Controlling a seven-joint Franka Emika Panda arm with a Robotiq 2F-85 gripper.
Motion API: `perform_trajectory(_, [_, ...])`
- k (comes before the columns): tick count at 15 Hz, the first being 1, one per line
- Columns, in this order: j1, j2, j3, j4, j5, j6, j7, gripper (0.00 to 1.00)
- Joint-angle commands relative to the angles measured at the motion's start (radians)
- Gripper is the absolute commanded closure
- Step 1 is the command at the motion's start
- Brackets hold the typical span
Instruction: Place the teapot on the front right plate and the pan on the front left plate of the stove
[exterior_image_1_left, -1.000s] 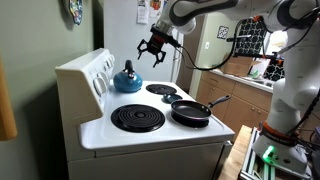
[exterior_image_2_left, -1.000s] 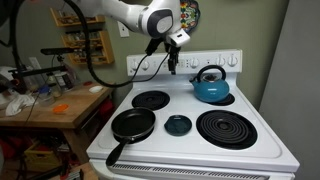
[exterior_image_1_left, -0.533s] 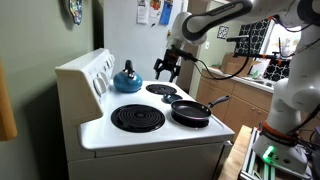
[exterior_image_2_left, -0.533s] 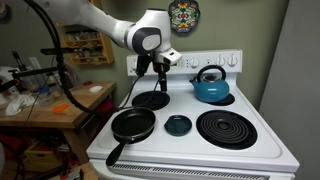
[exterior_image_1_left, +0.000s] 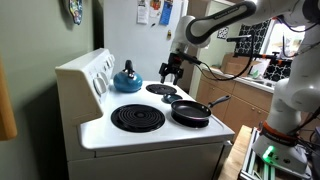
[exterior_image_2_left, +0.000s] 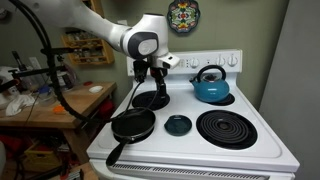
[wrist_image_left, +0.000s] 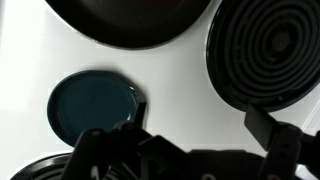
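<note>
Nearest me on the stove (exterior_image_2_left: 185, 150), the pan (exterior_image_2_left: 132, 125) sits at the front left corner with its handle poking out over the front edge. It covers the front left plate, so I can't see the coil beneath it. Just beside it, mid-stove, lies a small teal dish (exterior_image_2_left: 177, 124). To the right of that, the front right plate (exterior_image_2_left: 232, 128) is bare.

Further back, the gripper (exterior_image_2_left: 158, 84) hangs over the middle of the stove, near the teal dish. It touches nothing. In the wrist view the fingers (wrist_image_left: 100, 150) stand wide apart with only stovetop between them, so the jaws are open and empty.

Furthest back, the teapot (exterior_image_2_left: 211, 87) stands upright on the back right burner, just in front of the back panel (exterior_image_2_left: 190, 62), well apart from the gripper.

So the step in hand is the pan, and I'm not yet at it. Next I'd bring the arm forward and down to the pan. Then I'd close the fingers on it. The teapot needs a clean lift to clear the coil before coming forward onto the front right plate. I expect the glossy body to swing under the handle, so I'd move slowly.
</note>
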Motion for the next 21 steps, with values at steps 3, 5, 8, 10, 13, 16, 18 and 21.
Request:
perform_trajectory(3, [-0.01,-0.053,0.027,-0.047,0.027,-0.004,-0.268,0.0])
perform_trajectory(5, [-0.006,-0.084,0.028,-0.089,0.045,0.014,-0.394,0.0])
perform_trajectory(8, [0.005,-0.11,0.027,-0.126,0.089,-0.004,-0.587,0.0])
perform_trajectory(10, [0.011,-0.124,0.026,-0.153,0.096,-0.028,-0.687,0.0])
perform_trajectory(13, [0.008,-0.156,0.02,-0.213,0.089,-0.055,-0.757,0.0])
perform_trajectory(16, [0.0,-0.201,0.014,-0.273,0.067,-0.093,-0.769,0.0])
perform_trajectory(18, [-0.001,-0.225,0.009,-0.311,0.059,-0.101,-0.784,0.0])
perform_trajectory(21, [-0.007,-0.247,0.004,-0.368,0.038,-0.093,-0.776,0.0])
